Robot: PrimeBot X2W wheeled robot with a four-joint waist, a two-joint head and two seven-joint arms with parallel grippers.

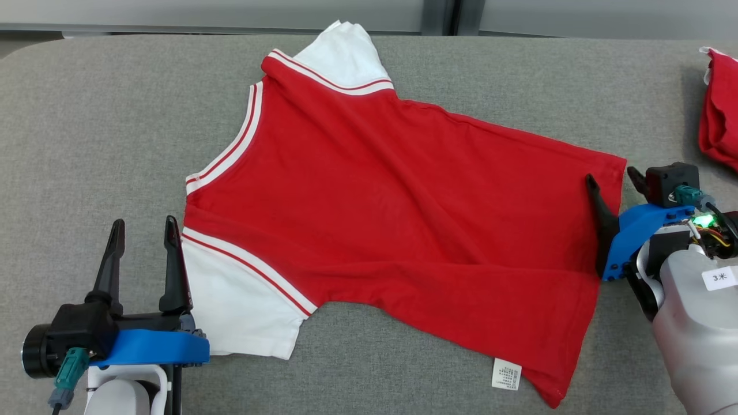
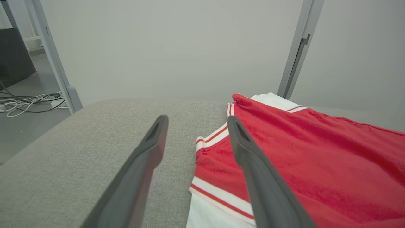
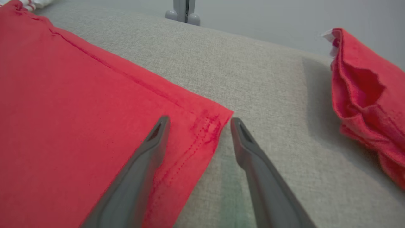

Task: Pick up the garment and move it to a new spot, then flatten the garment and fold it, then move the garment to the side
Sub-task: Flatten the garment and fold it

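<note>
The shirt [image 1: 375, 202] lies spread on the desk [image 1: 86, 115]. It looks light and limp, likely to sag, so it is best pinched at its corners. The left end effector [image 1: 145, 221] is released beside the sleeve [image 1: 236, 311]. The right end effector [image 1: 611, 174] is released, straddling a hem corner [image 3: 218, 118].

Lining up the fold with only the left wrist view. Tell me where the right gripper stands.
Observer: The right gripper is open, straddling the far hem corner of the red garment: one finger over cloth, one over the grey surface.
Operator: Report what else lies on that side.
Observer: A second red cloth lies bunched at the surface's right edge, apart from the garment.
Operator: Find the label.
Observer: A white care label sticks out from the garment's near edge, close to the hem.
</note>
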